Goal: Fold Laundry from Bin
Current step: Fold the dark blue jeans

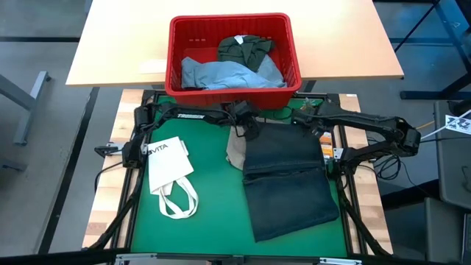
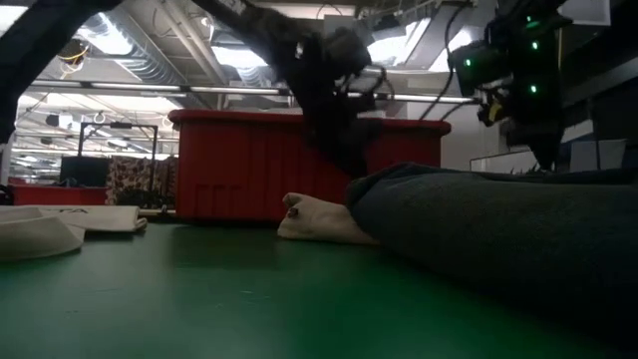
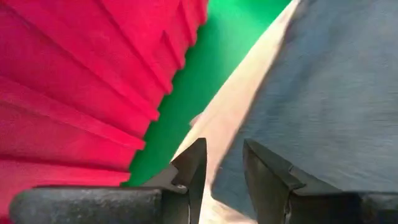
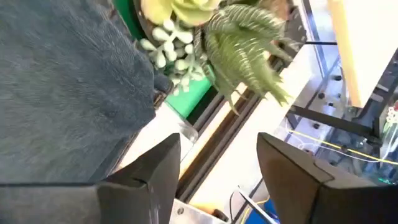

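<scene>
The bin (image 1: 234,33) is glossy, ribbed red plastic. The dark jeans (image 1: 288,184) are matt, coarse denim. The tote bag (image 1: 168,165) is smooth white cloth. The counter (image 1: 213,221) has a matt green mat; beyond it is pale wood.

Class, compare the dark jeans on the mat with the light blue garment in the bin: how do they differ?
The dark jeans lie folded flat on the green mat; the light blue garment sits crumpled in the red bin. The jeans are near-black, the other pale. Both are soft laundry.
</scene>
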Motion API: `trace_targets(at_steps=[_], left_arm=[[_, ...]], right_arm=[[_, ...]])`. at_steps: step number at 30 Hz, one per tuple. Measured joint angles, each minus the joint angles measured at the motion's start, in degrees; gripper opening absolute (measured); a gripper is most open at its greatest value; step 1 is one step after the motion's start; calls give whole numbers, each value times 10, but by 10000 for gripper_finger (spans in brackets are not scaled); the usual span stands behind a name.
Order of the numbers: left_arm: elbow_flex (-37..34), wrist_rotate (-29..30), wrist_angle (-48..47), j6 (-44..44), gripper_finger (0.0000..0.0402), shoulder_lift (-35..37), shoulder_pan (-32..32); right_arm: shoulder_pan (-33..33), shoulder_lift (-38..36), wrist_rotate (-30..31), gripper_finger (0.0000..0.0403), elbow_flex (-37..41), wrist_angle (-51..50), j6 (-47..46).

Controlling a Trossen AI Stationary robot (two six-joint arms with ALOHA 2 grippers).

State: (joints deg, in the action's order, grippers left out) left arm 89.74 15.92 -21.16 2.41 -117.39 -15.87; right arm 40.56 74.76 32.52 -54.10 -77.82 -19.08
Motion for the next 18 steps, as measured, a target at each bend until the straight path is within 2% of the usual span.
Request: trace_targets(at_steps=[4, 11, 18], left_arm=[[1, -6, -10, 0, 100, 38, 24], [2, -50, -19, 3, 100, 60, 91], [-1, -44, -25, 4, 100, 44, 157]], right_arm=[[-12, 0, -18, 209, -45, -22, -1], [-106, -8, -144, 209, -46, -19, -36], [-237, -8, -136, 209, 4, -18, -143]])
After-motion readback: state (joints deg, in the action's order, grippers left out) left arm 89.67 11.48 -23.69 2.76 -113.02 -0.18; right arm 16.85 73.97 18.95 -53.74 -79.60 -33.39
